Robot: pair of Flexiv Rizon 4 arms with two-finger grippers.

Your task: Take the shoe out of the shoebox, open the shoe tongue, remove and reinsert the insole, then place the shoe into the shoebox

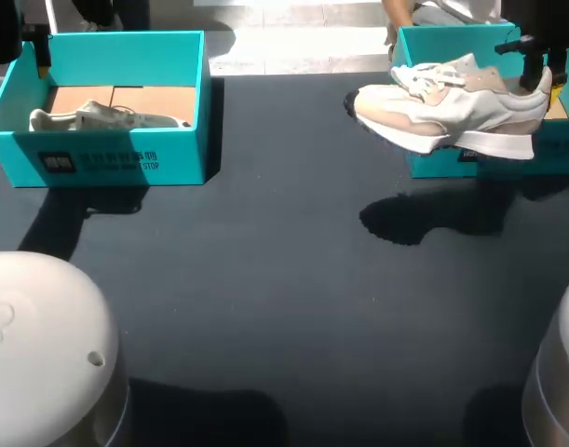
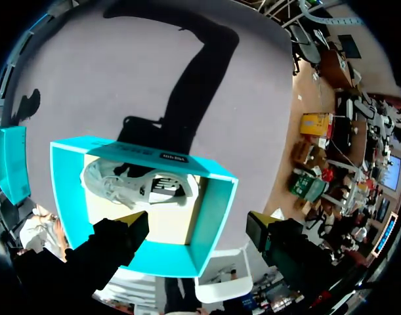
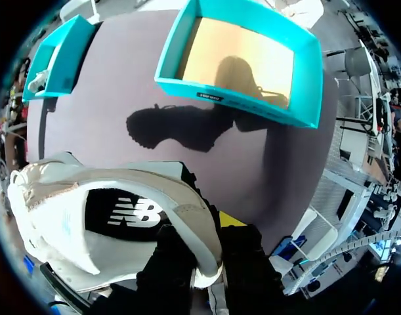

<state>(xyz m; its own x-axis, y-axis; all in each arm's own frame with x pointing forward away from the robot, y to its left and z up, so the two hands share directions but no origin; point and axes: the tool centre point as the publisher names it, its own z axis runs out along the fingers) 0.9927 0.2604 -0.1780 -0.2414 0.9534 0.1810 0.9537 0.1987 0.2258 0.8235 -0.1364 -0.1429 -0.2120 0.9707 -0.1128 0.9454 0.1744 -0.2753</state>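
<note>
White-and-beige shoe [image 1: 452, 112] aloft at two o'clock, heel clamped in right gripper [image 3: 207, 252], near teal shoebox [image 1: 433, 42], left gripper [image 2: 197, 223] fingers apart above second shoebox [image 1: 107, 158] at ten o'clock, another shoe [image 1: 102, 118] inside.

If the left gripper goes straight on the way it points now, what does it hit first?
Probably the open shoebox: the left gripper hangs open above it, aimed near the shoe lying inside. Whether shoe or cardboard floor comes first is unclear.
</note>
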